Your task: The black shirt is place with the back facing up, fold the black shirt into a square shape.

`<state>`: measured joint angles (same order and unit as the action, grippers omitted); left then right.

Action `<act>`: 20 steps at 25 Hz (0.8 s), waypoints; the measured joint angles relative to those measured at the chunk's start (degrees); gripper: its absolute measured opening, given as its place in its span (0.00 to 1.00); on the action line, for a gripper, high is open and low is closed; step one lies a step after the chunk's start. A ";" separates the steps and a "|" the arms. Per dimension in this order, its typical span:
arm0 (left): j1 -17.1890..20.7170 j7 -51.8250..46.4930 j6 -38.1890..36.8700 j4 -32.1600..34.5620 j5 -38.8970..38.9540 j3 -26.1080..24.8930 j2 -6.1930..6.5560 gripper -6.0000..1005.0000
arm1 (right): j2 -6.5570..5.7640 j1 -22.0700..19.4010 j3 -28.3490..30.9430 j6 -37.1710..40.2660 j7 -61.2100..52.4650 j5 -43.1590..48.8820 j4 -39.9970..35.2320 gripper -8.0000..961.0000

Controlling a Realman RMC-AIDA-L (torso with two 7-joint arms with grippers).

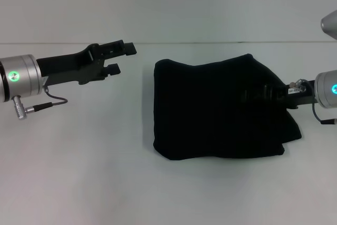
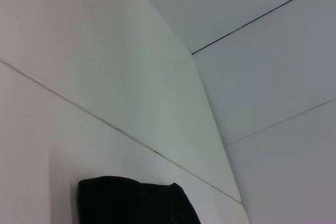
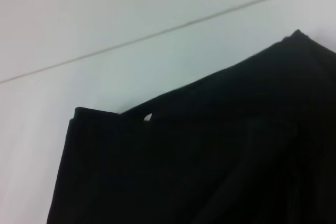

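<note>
The left gripper (image 1: 118,58) is matte black, with two long flat fingers on a black bracket. Behind it sits a silver cylindrical wrist with a glowing green light, a small silver plug and a thin grey cable looping off it. The right gripper (image 1: 263,94) is black too, behind it a white label and a silver wrist with a green-blue light.

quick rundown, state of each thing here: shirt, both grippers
black shirt: folded into a rough square bundle, lying on the white table, lettering not visible
left gripper: open, empty, over the table apart from the shirt's left edge
right gripper: over the shirt's right part, black on black
</note>
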<state>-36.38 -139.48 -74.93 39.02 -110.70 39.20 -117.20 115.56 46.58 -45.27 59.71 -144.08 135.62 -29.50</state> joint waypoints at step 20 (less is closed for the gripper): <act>0.18 0.09 0.04 -0.62 0.20 0.01 0.13 0.88 | 1.60 -0.30 -0.43 -0.56 1.90 -1.52 -0.09 0.55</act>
<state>-36.21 -139.39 -74.89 38.40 -110.50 39.20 -117.07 117.15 46.28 -45.70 59.15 -142.17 134.09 -29.59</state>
